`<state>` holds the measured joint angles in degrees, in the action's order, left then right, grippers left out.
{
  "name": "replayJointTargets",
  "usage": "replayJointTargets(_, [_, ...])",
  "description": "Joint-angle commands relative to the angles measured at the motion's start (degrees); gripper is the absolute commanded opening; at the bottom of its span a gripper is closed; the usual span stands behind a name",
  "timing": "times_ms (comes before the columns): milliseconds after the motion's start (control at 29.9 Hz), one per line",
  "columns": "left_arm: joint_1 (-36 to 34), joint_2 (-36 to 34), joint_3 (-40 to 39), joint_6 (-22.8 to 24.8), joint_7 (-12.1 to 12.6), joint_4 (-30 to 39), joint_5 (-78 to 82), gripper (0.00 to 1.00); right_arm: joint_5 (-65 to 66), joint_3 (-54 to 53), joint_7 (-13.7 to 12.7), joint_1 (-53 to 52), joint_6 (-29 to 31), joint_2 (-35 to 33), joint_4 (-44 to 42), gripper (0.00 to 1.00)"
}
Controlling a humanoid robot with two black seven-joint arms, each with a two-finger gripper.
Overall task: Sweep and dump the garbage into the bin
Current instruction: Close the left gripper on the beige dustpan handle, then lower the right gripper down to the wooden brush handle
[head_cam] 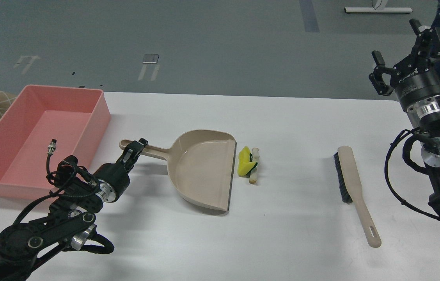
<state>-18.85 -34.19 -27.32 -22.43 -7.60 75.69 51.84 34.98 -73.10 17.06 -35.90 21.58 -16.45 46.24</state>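
Inspector: Which step is being worked?

Assessor: By my judgement, the setup before sweeping. The left gripper [133,150] is sitting at the end of the dustpan [203,168] handle; I cannot tell whether its fingers are closing on it. The right gripper [403,50] is hanging spread wide and empty, well apart from the brush [354,187].

Inspector: And the garbage?

Assessor: The yellow piece [245,164] and the bread slice [254,167] are lying touching, just beside the dustpan's open lip. The bin [99,113] is standing at the table's left, holding no scraps.

Inspector: Orientation?

Assessor: The dustpan's long axis is running left to right, mouth pointing right toward the scraps. The brush is lying near to far, bristles leftward. Next, the right arm is needing to take the brush handle.
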Motion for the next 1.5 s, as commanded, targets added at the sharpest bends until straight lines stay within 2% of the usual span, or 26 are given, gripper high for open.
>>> replayJointTargets(0, [-1.0, 0.0, 0.2, 0.0, 0.3, 0.0, 0.0, 0.00, 0.3, 4.1, -0.1, 0.0, 0.3, -2.5, 1.2, 1.00])
replayJointTargets(234, [-1.4, 0.0, -0.4, -0.3, -0.2, 0.0, 0.4, 0.00, 0.3, 17.7, -0.1, -0.3, 0.3, -15.5, 8.9, 1.00])
replayJointTargets(435, [-1.8, 0.0, -0.3, -4.0, -0.5, 0.0, 0.5, 0.00, 0.3, 26.8, -0.7, 0.9, 0.4, -25.5, 17.6, 1.00])
replayJointTargets(501, [-2.1, 0.0, -0.3, -5.1, -0.6, -0.1, 0.5, 0.00, 0.4, 32.9, -1.0, 0.5, 0.4, -31.4, 23.1, 1.00])
replayJointTargets(535, [-2.1, 0.0, -0.3, -5.1, -0.6, -0.1, 0.5, 0.00, 0.4, 32.9, -1.0, 0.5, 0.4, -31.5, 23.1, 1.00])
replayJointTargets(702, [-2.0, 0.0, -0.4, -5.6, -0.7, -0.1, 0.5, 0.00, 10.2, 41.4, -1.1, 0.5, 0.5, -41.7, 33.6, 1.00])
replayJointTargets(802, [-2.0, 0.1, -0.4, -5.6, -0.9, -0.1, 0.5, 0.00, 14.9, 43.0, -1.3, 0.7, 0.5, -44.4, 36.1, 1.00])
replayJointTargets(869, [-2.0, 0.2, -0.4, -5.6, -1.7, -0.1, 0.5, 0.00, 18.9, 45.1, -2.2, 1.1, 0.7, -47.6, 39.1, 1.00])
replayJointTargets(1036, [-2.2, 1.1, -0.3, -5.6, -3.1, 0.0, 1.2, 0.00, 22.4, 49.0, -2.1, 1.1, 1.5, -51.6, 41.2, 1.00])
replayJointTargets(1270, [-2.2, 1.1, -0.4, -5.6, -3.6, 0.0, 1.2, 0.00, 22.7, 49.4, -2.4, 1.7, 5.8, -54.6, 41.4, 1.00])
replayJointTargets(1471, [-2.2, 1.3, -0.3, -5.6, -3.6, 0.0, 1.2, 0.00, 23.7, 49.5, -2.6, 4.3, 5.8, -54.6, 41.6, 1.00])
